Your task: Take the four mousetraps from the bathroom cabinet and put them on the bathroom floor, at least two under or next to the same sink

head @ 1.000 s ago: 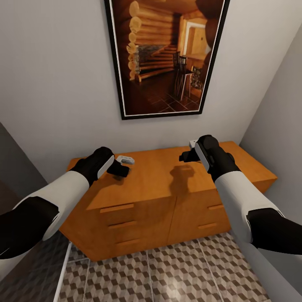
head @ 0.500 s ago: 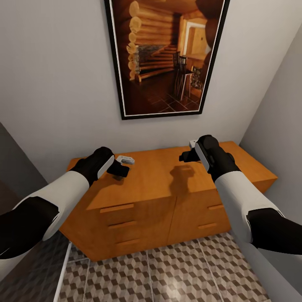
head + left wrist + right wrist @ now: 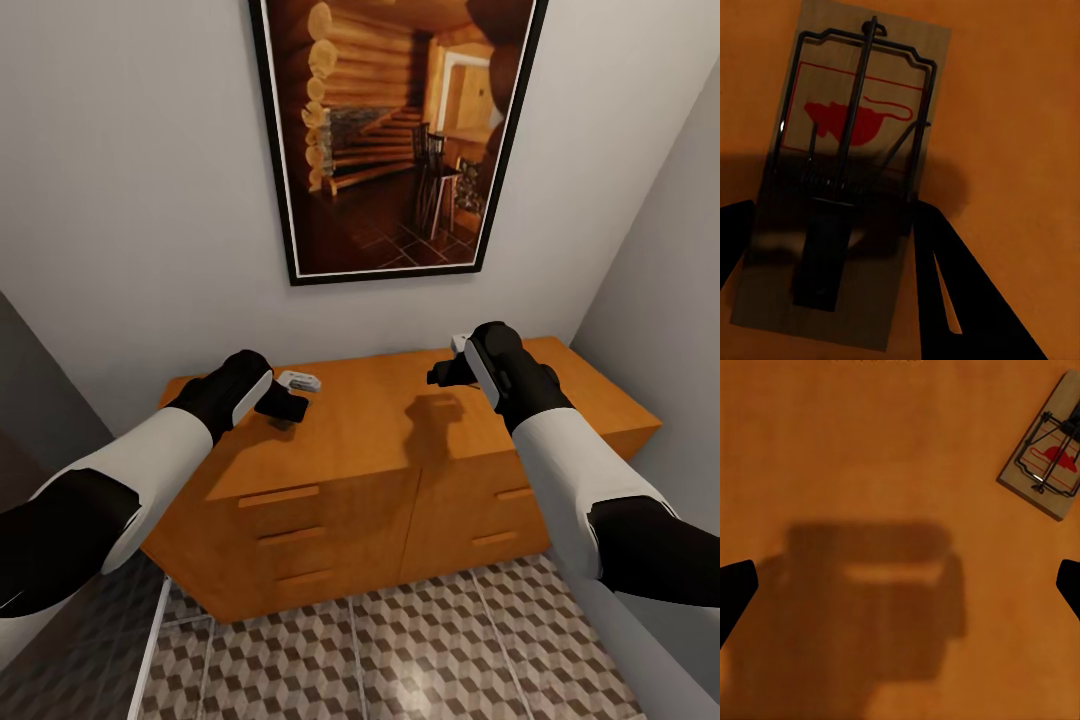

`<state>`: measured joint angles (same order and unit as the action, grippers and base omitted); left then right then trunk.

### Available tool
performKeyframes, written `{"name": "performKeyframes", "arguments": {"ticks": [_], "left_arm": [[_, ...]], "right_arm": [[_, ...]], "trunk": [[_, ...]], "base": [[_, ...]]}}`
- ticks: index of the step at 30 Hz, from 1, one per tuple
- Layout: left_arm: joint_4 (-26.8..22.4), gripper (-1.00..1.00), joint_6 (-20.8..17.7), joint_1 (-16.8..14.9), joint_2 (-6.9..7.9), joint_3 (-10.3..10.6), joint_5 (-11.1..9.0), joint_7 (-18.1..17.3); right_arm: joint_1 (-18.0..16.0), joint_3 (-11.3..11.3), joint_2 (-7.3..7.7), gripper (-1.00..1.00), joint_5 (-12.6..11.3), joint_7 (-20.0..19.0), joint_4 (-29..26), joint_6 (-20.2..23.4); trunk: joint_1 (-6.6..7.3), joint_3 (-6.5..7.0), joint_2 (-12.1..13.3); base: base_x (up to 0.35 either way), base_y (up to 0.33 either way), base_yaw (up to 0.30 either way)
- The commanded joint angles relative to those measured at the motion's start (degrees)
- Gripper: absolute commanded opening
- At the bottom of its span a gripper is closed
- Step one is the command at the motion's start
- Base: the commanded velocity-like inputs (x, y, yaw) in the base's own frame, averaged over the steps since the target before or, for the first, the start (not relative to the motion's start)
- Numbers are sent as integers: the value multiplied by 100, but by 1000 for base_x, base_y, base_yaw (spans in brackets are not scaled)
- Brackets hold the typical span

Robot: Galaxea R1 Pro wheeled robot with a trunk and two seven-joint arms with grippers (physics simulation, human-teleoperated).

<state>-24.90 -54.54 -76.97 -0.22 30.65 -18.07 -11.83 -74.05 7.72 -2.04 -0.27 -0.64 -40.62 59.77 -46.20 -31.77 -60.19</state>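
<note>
On the orange-brown cabinet (image 3: 350,440) top lies a mousetrap (image 3: 847,187), a wooden board with a red mouse print and a dark wire spring. My left gripper (image 3: 832,204) hangs open right above it, one black finger (image 3: 735,236) on each long side. In the head view this gripper (image 3: 285,405) is over the top's left end, with a pale trap (image 3: 298,380) just behind it. My right gripper (image 3: 445,372) hovers open and empty over the right half; in its wrist view (image 3: 900,577) another mousetrap (image 3: 1044,457) lies off to one side. The bathroom sink is out of view.
A large framed picture (image 3: 395,130) hangs on the wall above the cabinet. Grey walls close in at both sides. Cube-patterned floor tiles (image 3: 400,650) run in front of the cabinet's drawers (image 3: 280,495). A small white thing (image 3: 460,342) sits behind my right gripper.
</note>
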Motion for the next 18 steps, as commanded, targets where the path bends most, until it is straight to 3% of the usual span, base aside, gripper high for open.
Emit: {"name": "performKeyframes", "arguments": {"ticks": [1,18], "left_arm": [[240,-100,-22,112,4,29,-134,-38],[237,-100,-14,112,6,29,-128,-35]], "right_arm": [[-4,11,2,100,1,-7,-4,23],[-4,11,2,100,1,-7,-1,23]], "trunk": [[-1,-7,-3],[-1,-7,-3]], "base": [[0,0,0],[0,0,0]]}}
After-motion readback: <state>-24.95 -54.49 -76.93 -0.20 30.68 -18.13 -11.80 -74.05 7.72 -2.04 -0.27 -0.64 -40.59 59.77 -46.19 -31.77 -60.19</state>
